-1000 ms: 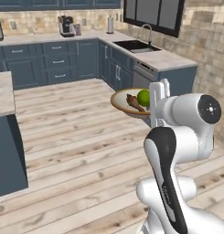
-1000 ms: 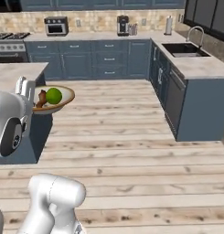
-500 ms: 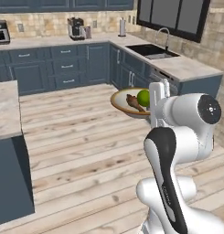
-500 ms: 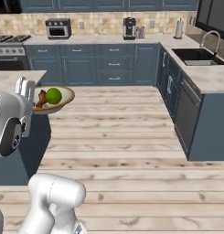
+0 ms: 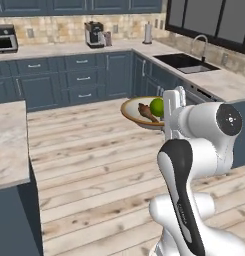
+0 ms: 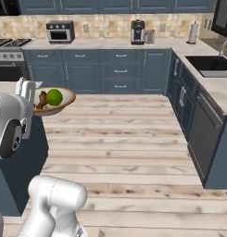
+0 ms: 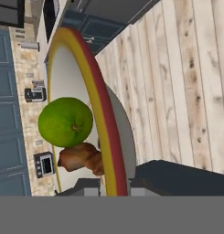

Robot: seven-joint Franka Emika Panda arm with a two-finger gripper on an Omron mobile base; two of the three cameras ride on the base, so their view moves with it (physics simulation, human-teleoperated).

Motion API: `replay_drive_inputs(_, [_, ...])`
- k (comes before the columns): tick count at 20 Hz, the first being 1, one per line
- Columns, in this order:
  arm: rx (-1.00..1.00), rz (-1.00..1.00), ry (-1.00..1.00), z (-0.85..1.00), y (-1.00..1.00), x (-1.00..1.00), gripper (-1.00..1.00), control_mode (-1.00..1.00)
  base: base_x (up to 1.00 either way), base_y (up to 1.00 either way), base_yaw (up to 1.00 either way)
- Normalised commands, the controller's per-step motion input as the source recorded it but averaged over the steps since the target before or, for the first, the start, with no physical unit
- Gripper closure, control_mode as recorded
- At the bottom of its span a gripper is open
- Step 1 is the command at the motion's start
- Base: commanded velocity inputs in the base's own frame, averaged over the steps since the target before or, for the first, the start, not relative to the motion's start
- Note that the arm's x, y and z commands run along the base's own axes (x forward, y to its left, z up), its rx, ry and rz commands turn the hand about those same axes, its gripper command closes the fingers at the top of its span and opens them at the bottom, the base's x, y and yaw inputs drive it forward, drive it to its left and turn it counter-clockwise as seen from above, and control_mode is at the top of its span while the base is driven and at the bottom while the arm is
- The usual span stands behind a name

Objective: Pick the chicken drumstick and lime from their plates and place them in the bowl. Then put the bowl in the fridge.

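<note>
My gripper (image 5: 167,118) is shut on the rim of the tan bowl (image 5: 133,111), holding it level in the air over the wooden floor. The green lime (image 5: 157,107) and the brown chicken drumstick (image 5: 146,112) lie side by side inside it. From the right base view the bowl (image 6: 65,100) sits just right of the gripper (image 6: 32,102), with the lime (image 6: 54,96) and drumstick (image 6: 41,102) in it. In the hand view the bowl's rim (image 7: 105,132) runs between the fingertips, beside the lime (image 7: 65,122) and drumstick (image 7: 80,157). The plates and the fridge are out of view.
A marble island counter (image 5: 8,145) stands at the left. Blue cabinets line the back wall, with a coffee machine (image 5: 95,34) and a toaster oven (image 6: 59,31) on top. A sink counter (image 5: 194,65) and dishwasher (image 6: 204,134) run along the right. Open wooden floor (image 5: 89,160) lies between.
The whole kitchen has come nearer in both base views, so the camera has moved forward with the base. The bowl stays gripped in the same place relative to the arm.
</note>
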Motion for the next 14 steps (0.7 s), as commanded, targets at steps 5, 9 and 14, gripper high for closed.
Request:
replay_drive_inputs(5, [0.00,0.00,0.00,0.00,0.00,0.00,1.00,1.00,0.94,0.00,0.09])
replay_drive_inputs(9, [0.00,0.00,0.00,0.00,0.00,0.00,1.00,1.00,0.94,0.00,0.13])
replay_drive_inputs(14, [0.00,0.00,0.00,0.00,0.00,0.00,1.00,1.00,0.94,0.00,0.16])
